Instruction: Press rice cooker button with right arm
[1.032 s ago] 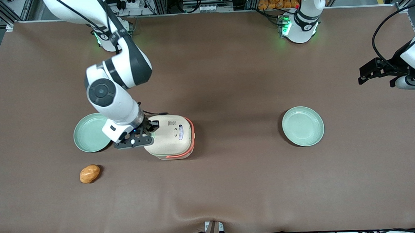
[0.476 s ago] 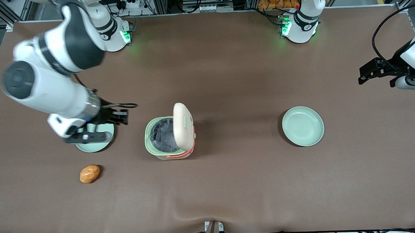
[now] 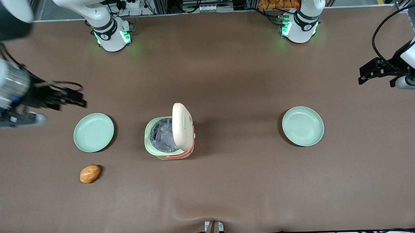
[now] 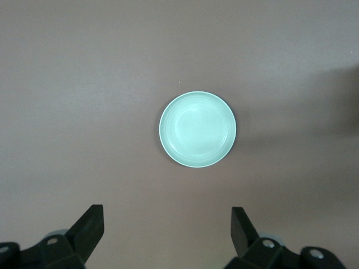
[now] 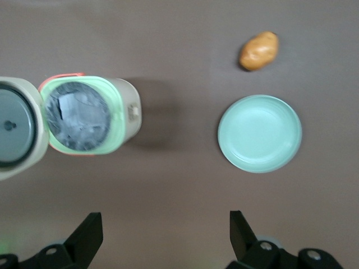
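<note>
Small cream rounded-square rice cooker [image 3: 168,133] w/ coral-orange trim, pale-green rim: lid upright, open, silvery pot exposed, well apart from spread black fingers [image 3: 76,99] of right-arm gripper [image 3: 72,98].

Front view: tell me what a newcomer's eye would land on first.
The rice cooker at mid-table stands open, its cream lid tipped upright above the silvery inner pot. The right arm's gripper, fingers open, hangs above the bare cloth at the working arm's end, well clear of the cooker. A pale-green plate lies beside the cooker, with a potato nearer the camera.
</note>
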### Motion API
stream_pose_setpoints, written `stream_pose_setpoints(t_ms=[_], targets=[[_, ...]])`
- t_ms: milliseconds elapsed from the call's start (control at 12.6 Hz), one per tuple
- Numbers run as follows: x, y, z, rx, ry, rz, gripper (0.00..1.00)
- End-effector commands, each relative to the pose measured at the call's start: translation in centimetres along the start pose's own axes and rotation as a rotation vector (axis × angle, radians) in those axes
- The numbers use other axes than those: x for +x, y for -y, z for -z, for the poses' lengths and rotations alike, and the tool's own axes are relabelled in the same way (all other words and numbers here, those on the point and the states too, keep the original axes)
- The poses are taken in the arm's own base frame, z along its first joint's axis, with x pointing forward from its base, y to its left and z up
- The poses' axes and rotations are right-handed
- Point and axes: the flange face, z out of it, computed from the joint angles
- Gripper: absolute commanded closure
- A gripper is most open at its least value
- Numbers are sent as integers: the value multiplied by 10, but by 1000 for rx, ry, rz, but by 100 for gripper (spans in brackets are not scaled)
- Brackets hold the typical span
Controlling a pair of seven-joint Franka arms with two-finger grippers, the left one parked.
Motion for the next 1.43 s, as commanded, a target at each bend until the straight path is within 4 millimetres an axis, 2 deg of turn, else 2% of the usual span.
stream_pose_setpoints(t_ms=[0,238,556,873,1111,1349], targets=[[-38,-24,36,-66,-21,16,0],[-64,-58,37,-101,-20,32,0],[-86,-75,10,-106,-88,83,0],[-83,-76,23,-121,-113,100,0],[-81,-84,23,-123,-112,86,0],[-81,-82,26,-123,-115,88,0]])
